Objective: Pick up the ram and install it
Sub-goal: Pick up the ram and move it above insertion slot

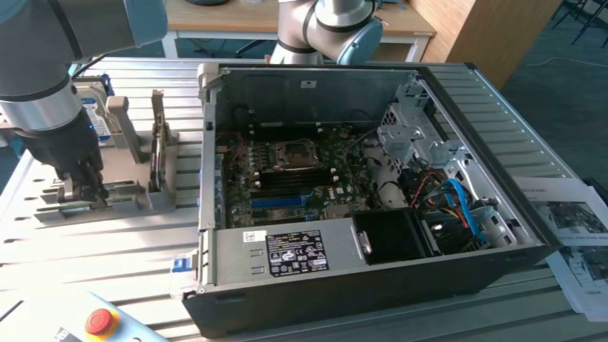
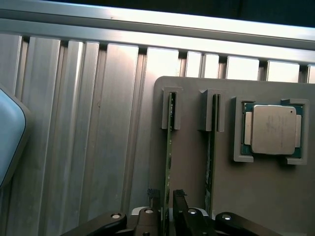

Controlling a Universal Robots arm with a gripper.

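The ram (image 2: 170,142) is a thin green stick standing on edge in a slot of the grey holder (image 2: 192,162). A second green stick (image 2: 212,142) stands in the slot beside it. My gripper (image 2: 167,197) is lowered over the first stick, one dark fingertip (image 2: 153,195) on each side of it and a narrow gap still showing, so it is open. In the exterior view the gripper (image 1: 84,187) is down at the holder (image 1: 133,198) on the exterior view's left, beside the open computer case (image 1: 314,85) with its motherboard (image 1: 285,178).
A square silver processor (image 2: 273,129) lies in its own pocket on the holder. A blue-labelled hard drive (image 1: 87,107) stands behind the gripper. The ribbed metal table (image 1: 95,249) carries a red stop button (image 1: 100,322) near its front and papers (image 1: 574,228) at the exterior view's right.
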